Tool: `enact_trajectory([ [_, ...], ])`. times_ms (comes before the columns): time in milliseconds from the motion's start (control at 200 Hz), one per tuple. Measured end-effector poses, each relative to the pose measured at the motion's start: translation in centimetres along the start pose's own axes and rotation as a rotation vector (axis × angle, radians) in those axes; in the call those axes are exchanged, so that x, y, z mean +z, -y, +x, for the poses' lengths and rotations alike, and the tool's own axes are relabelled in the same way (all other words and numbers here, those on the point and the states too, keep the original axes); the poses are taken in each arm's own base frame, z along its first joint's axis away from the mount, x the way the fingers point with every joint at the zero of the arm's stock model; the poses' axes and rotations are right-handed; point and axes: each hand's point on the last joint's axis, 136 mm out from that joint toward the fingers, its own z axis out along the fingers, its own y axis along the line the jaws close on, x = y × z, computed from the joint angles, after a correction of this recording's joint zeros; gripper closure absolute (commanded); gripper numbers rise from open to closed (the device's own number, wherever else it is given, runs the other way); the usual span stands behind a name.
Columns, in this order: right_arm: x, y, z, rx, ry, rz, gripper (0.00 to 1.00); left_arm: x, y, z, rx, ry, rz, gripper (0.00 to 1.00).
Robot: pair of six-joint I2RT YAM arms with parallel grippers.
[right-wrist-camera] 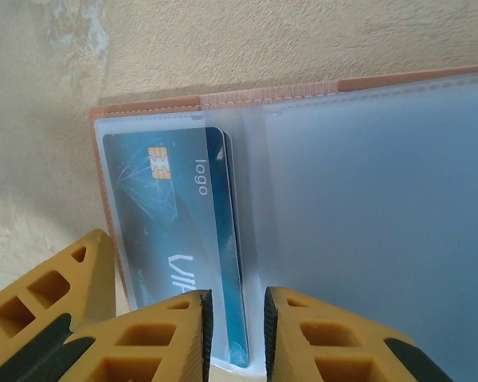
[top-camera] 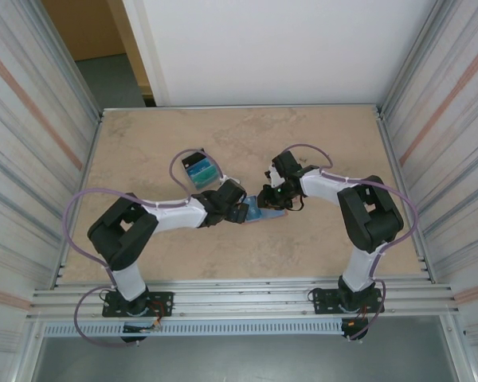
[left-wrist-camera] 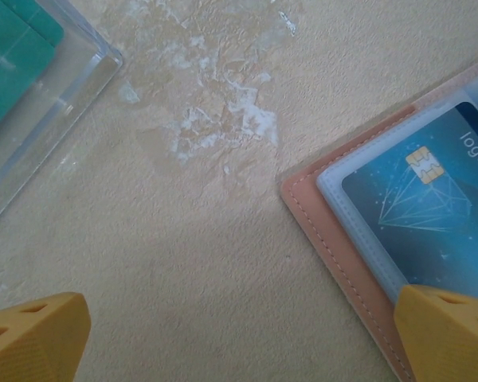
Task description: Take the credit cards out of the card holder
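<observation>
Two grippers flank the holder (top-camera: 259, 215) in the middle of the table (top-camera: 143, 151) in the top view, the left gripper (top-camera: 240, 212) at its left end and the right gripper (top-camera: 272, 198) at its far side; a clear tray (top-camera: 187, 155) of teal cards (top-camera: 201, 171) sits just beyond. In the left wrist view the left gripper's (left-wrist-camera: 239, 342) jaws are spread wide, one finger (left-wrist-camera: 446, 334) over the holder's (left-wrist-camera: 334, 231) pink edge; the holder lies open and flat, a blue card (left-wrist-camera: 430, 191) under its clear pocket (left-wrist-camera: 338, 171). In the right wrist view the right gripper's (right-wrist-camera: 235, 338) jaws stand nearly together, the card's (right-wrist-camera: 175, 223) long edge running into the slim gap; whether they pinch it I cannot tell. The card looks light, stiff and slick, the pocket film soft and likely clingy; the uncovered strip by the fold seems the place to hold, while the holder, light too, probably needs pinning down.
</observation>
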Motion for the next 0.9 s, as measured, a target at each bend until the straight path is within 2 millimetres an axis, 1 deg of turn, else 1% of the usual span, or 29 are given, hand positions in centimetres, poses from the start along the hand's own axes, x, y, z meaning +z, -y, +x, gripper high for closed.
enact_trajectory([
  [356, 0.26, -0.64, -0.34, -0.010, 0.006, -0.038, 0.80, 0.60, 0.50, -0.07, 0.008, -0.011, 0.000, 0.01],
  [546, 0.58, -0.44, -0.31, -0.008, 0.002, -0.035, 0.80, 0.73, 0.74, -0.28, 0.016, -0.010, -0.001, 0.01],
  [902, 0.55, -0.29, -0.41, -0.007, 0.007, -0.028, 0.80, 0.68, 0.61, 0.21, 0.030, -0.027, -0.012, 0.01],
])
